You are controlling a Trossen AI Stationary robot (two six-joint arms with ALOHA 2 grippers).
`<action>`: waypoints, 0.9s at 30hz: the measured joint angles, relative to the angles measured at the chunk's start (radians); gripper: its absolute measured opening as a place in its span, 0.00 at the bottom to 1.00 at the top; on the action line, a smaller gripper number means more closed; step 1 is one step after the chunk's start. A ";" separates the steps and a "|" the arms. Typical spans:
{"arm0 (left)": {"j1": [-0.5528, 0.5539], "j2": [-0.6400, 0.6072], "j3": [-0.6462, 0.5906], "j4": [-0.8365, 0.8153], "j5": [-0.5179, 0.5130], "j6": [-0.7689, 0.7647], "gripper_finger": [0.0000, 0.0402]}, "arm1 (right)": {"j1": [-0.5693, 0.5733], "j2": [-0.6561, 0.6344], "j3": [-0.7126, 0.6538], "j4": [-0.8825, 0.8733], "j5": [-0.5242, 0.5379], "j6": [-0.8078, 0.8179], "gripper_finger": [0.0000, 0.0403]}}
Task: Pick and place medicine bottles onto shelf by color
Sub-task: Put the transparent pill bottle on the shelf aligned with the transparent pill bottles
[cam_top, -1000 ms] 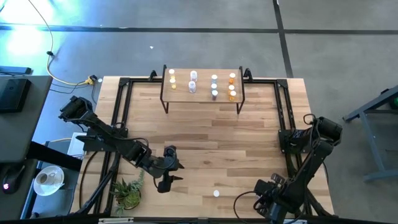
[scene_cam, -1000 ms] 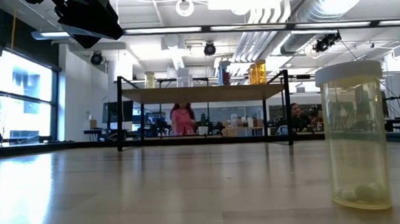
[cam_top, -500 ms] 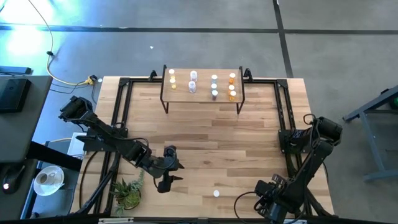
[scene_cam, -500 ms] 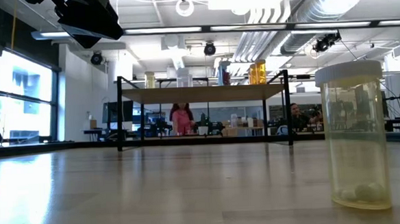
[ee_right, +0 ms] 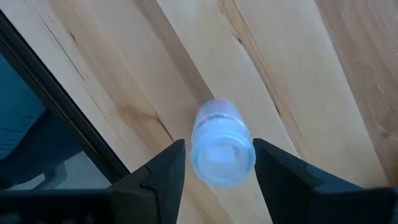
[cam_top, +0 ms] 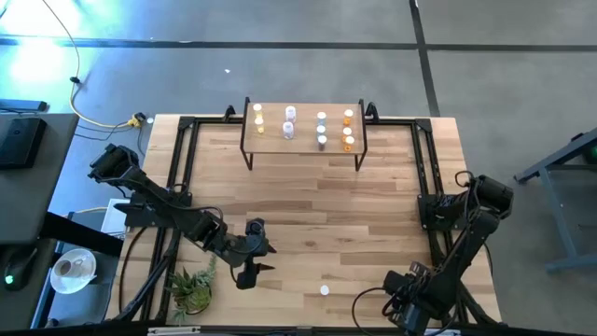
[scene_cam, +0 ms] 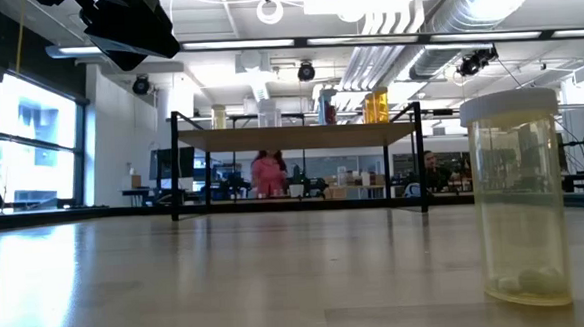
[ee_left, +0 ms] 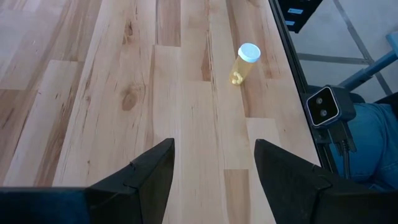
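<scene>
The shelf (cam_top: 303,140) stands at the table's far middle on black legs, and several medicine bottles (cam_top: 322,129) stand upright on it in rows by colour. A yellowish bottle (cam_top: 324,290) with a white cap stands upright on its base near the table's near edge, also in the low view (scene_cam: 519,197) and the left wrist view (ee_left: 244,62). My left gripper (ee_left: 214,149) hovers open to its left, with nothing between the fingers. At the near right corner my right gripper (ee_right: 219,144) points down, open, one finger on either side of a bluish bottle (ee_right: 222,155) standing on the table.
Black frame rails (cam_top: 182,177) run along the table's left and right sides. A small plant (cam_top: 191,289) sits at the near left corner. The low camera's housing (ee_left: 328,106) sits just beyond the table edge (ee_right: 68,106). People show in the room behind the shelf (scene_cam: 267,173).
</scene>
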 joint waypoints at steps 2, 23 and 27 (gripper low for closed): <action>0.000 0.000 0.000 0.000 0.000 0.000 0.53 | -0.001 0.000 0.000 -0.001 -0.014 0.001 0.44; 0.000 0.000 0.000 -0.001 0.003 0.038 0.53 | -0.008 0.000 0.000 0.001 0.055 -0.097 0.31; 0.000 0.000 0.000 -0.001 0.002 0.071 0.53 | -0.030 0.000 0.000 0.002 0.128 -0.172 0.30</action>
